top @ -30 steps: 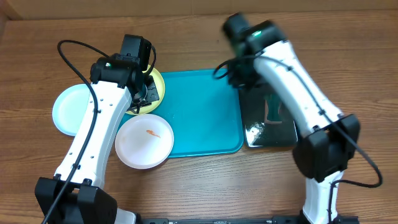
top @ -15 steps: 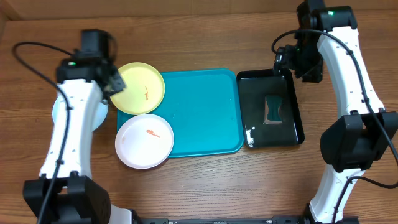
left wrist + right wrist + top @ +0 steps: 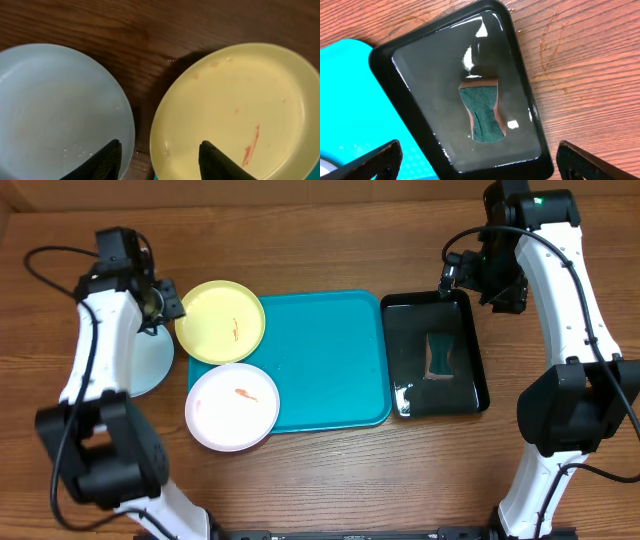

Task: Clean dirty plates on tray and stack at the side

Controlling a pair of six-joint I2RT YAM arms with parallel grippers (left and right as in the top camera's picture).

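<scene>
The yellow-green plate (image 3: 221,321) (image 3: 240,105), streaked with orange-red, lies over the far left corner of the turquoise tray (image 3: 330,360). A white plate (image 3: 232,407) with an orange smear overlaps the tray's near left corner. The pale blue plate (image 3: 152,365) (image 3: 55,105) rests on the wood to the left, half hidden under my left arm. My left gripper (image 3: 165,305) (image 3: 160,162) hangs open above the gap between the blue and yellow-green plates, holding nothing. My right gripper (image 3: 478,280) (image 3: 480,167) stands wide open over the far end of the black tray, empty.
A glossy black tray (image 3: 465,395) (image 3: 420,125) of water sits right of the turquoise tray, with a green sponge (image 3: 440,355) (image 3: 482,112) lying in it. Bare wood surrounds both trays.
My left gripper moved away from above the yellow-green plate, opened and drew back to the left. My right arm swung right over the black tray and opened wide.
</scene>
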